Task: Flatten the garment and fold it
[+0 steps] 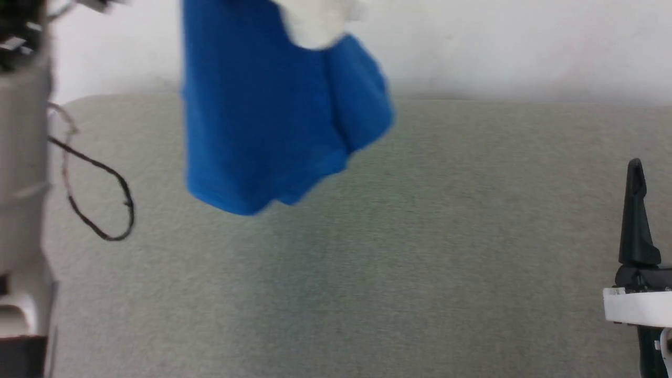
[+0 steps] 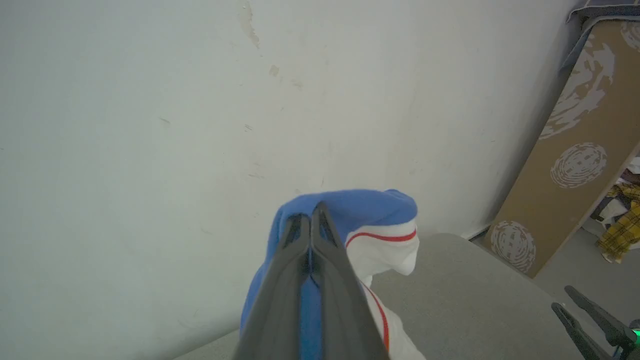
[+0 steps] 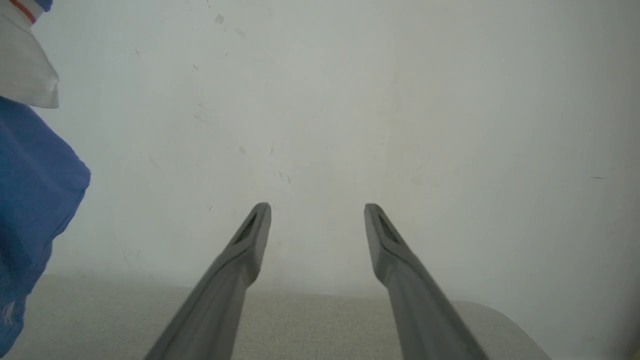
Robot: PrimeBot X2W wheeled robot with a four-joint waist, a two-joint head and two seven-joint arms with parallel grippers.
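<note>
– At upper left of the head view, why does the shirt (image 1: 262, 131) hang above the table (image 1: 420, 262)?
– Left gripper (image 2: 311, 220) pinches it, likely to let it unfurl; right gripper (image 3: 317, 207) stands spread, empty.

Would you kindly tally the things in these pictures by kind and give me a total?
garment: 1
grippers: 2 (left gripper shut on the garment, right gripper open)
table: 1
cable: 1
board: 1
Total: 6
</note>
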